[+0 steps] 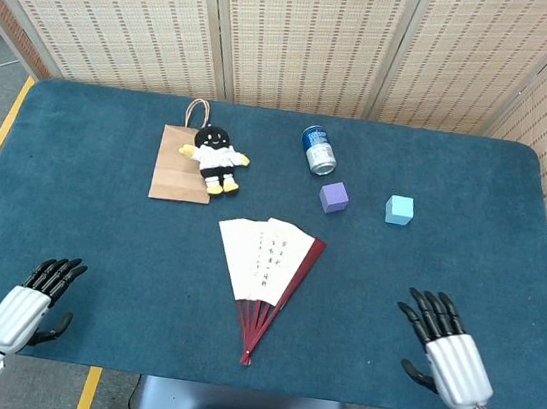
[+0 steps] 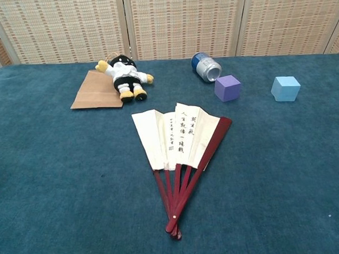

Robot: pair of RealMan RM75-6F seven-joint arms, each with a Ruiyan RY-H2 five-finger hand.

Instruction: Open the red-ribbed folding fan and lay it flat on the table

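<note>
Both hands empty at the near edge, fan only partly spread mid-table.

Left hand (image 1: 31, 302) sits at the near-left corner, fingers apart and holding nothing. Centre stage, the folding fan (image 1: 266, 274) lies flat on the teal table (image 1: 91, 211), pivot toward the robot, cream leaf with dark writing fanned to a narrow wedge, one red rib (image 2: 206, 154) bare along its right side. My worry: the ribs lie tight against the cloth, so fingers may skid off them, drag the whole fan or crease the paper instead of widening it. Right hand (image 1: 444, 350) hovers over the near-right of the table, fingers spread and empty, well apart from the fan; a sweep in from there could nudge it askew.
</note>
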